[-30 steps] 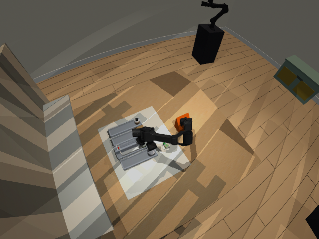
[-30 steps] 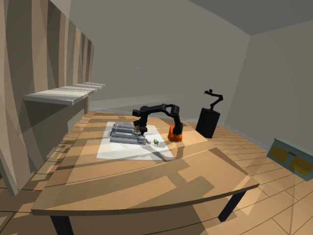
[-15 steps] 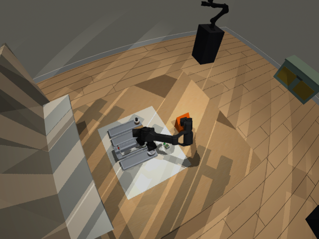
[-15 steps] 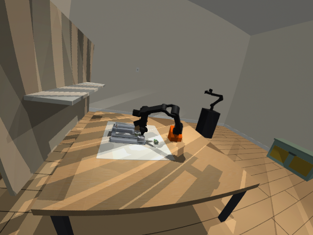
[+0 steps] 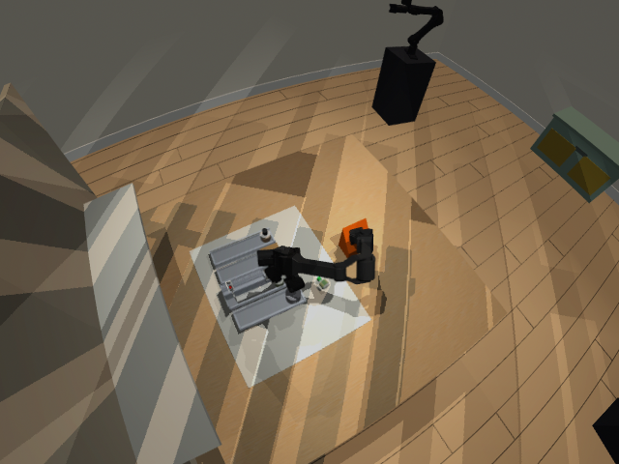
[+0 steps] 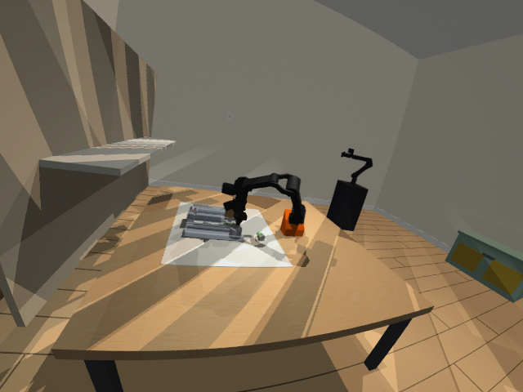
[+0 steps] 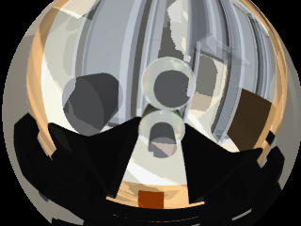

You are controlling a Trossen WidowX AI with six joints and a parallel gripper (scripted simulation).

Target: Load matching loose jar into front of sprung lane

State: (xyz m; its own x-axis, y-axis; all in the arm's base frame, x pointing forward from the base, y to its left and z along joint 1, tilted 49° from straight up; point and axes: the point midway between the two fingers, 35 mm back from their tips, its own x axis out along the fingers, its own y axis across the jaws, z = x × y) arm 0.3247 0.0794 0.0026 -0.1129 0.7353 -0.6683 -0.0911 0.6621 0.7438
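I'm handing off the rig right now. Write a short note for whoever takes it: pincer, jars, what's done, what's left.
Pincer: shut on a clear jar, at the front of the lane tray.
A second, like jar stands just ahead of it in the lane.
A green-topped jar sits loose on the mat.
Done: matching jar picked and brought to the lane.
Left: push the row back gently, seat the jar behind the front stop, release.
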